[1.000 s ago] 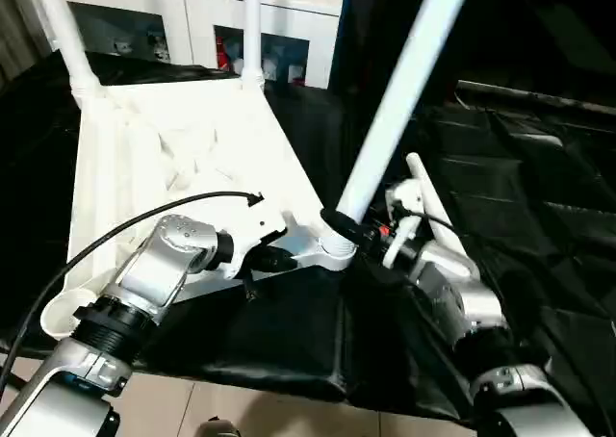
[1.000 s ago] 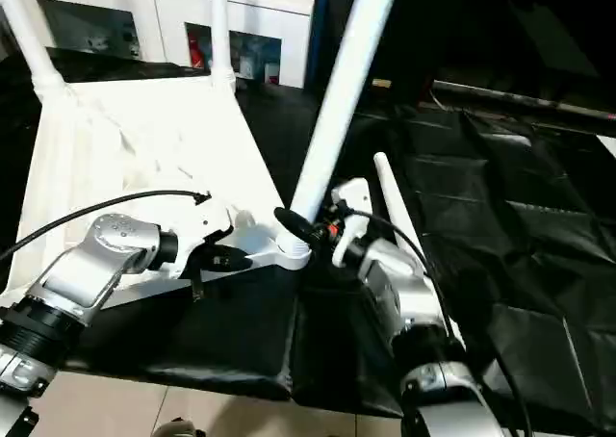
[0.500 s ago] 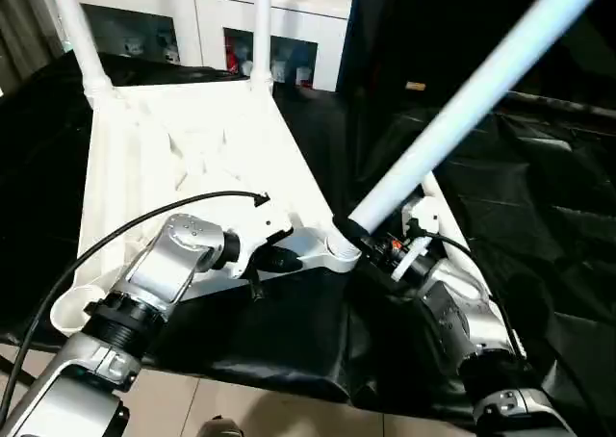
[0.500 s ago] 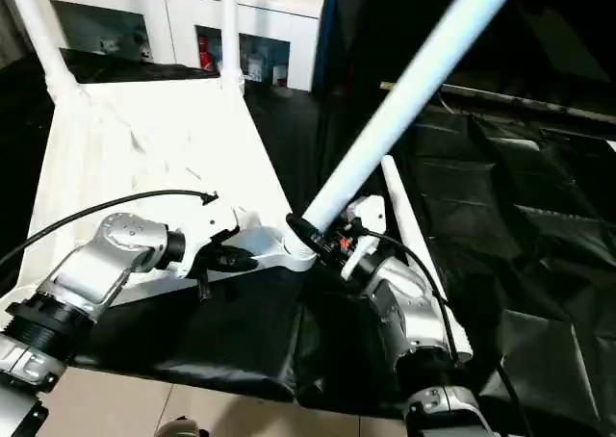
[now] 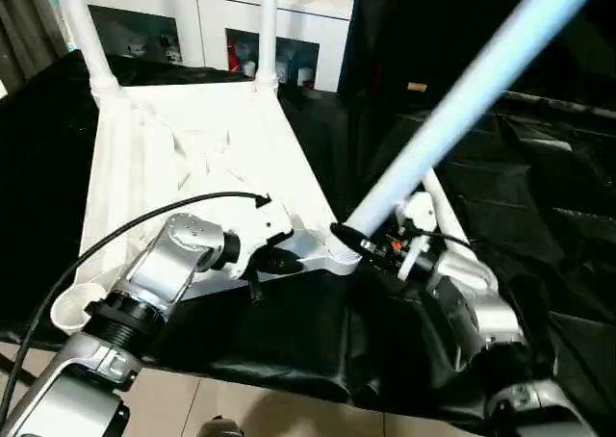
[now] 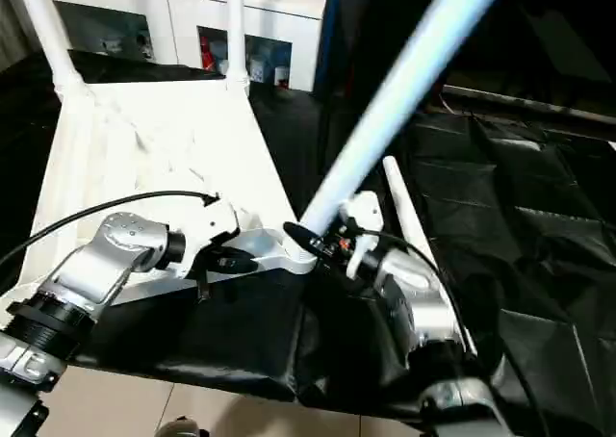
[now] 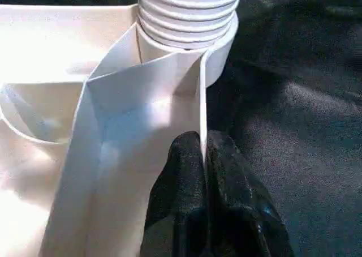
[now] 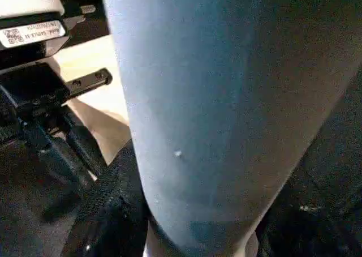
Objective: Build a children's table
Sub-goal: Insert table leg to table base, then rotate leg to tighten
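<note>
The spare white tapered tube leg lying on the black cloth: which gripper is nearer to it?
Right. The right gripper sits just beside the lying white tapered tube leg, clamped on the tilted white leg. The left gripper is farther off, pinching the white ribbed tabletop's edge.

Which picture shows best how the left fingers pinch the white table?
The left wrist view: its black fingers squeeze a thin rib of the tabletop just below the ribbed corner socket. The eye views show that grip small, half hidden by the wrist.

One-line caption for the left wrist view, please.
Left gripper pinching a thin rib of the upturned white tabletop just below a ribbed corner socket, black cloth beside.
</note>
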